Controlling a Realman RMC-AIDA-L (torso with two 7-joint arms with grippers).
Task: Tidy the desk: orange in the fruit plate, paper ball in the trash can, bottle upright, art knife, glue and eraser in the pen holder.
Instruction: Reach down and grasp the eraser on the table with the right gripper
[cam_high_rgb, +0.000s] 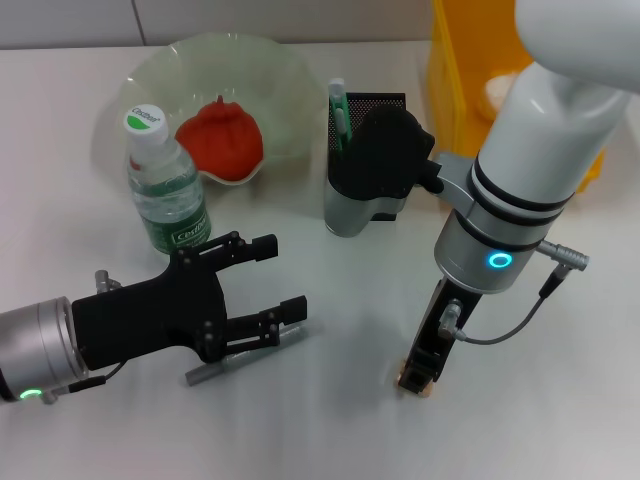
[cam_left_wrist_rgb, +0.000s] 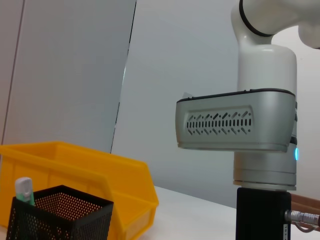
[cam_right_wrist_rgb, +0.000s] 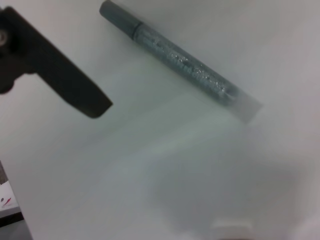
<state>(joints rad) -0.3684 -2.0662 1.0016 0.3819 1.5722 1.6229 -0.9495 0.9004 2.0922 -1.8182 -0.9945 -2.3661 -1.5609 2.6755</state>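
Pen holder (cam_left_wrist_rgb: 60, 215) stands near the yellow trash can (cam_left_wrist_rgb: 100, 175).

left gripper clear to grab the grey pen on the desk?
Probably yes. The left gripper is open right over the pen, which lies alone on bare desk; the bottle stands behind.

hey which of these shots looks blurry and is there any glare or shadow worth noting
Right wrist view: soft throughout; the grey pen-like tool is smeared, with a faint shadow beside it. Head view: mostly sharp, soft shadows under the left pincer and right pincer; a bright washed-out patch in the trash can. Left wrist view: crisp on the pen holder, evenly lit.
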